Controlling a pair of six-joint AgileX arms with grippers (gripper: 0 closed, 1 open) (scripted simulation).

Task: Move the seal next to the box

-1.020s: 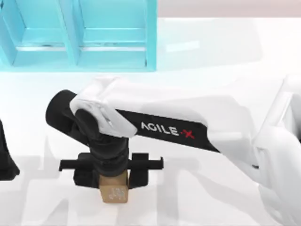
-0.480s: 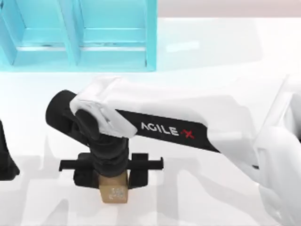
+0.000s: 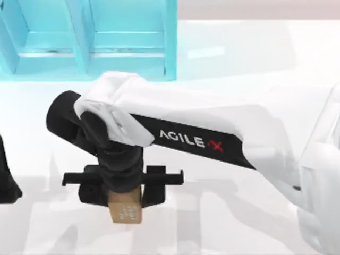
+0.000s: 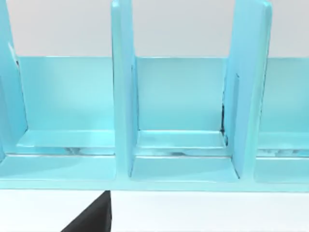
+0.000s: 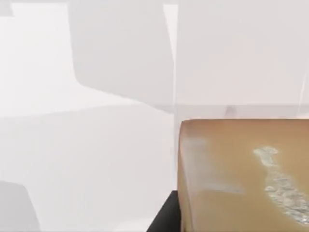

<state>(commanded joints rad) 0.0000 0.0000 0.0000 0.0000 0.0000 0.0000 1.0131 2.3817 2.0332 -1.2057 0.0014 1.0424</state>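
Note:
The seal (image 3: 126, 211) is a small tan cube with a white mark on its top face, near the table's front left of centre. My right gripper (image 3: 124, 197) reaches down over it, with a black finger on each side of the seal, shut on it. In the right wrist view the seal (image 5: 241, 176) looms close, with a black finger (image 5: 166, 216) pressed against its side. The seal is in view. My left arm (image 3: 7, 178) sits parked at the left edge.
A large turquoise shelf unit (image 3: 87, 40) with open compartments stands at the back left, and the left wrist view faces the shelf unit (image 4: 123, 96). The white table (image 3: 239, 58) stretches to the right behind my right arm.
My right arm has shifted slightly left and risen toward the camera, and the seal has moved with it between the fingers. The left arm has stayed still.

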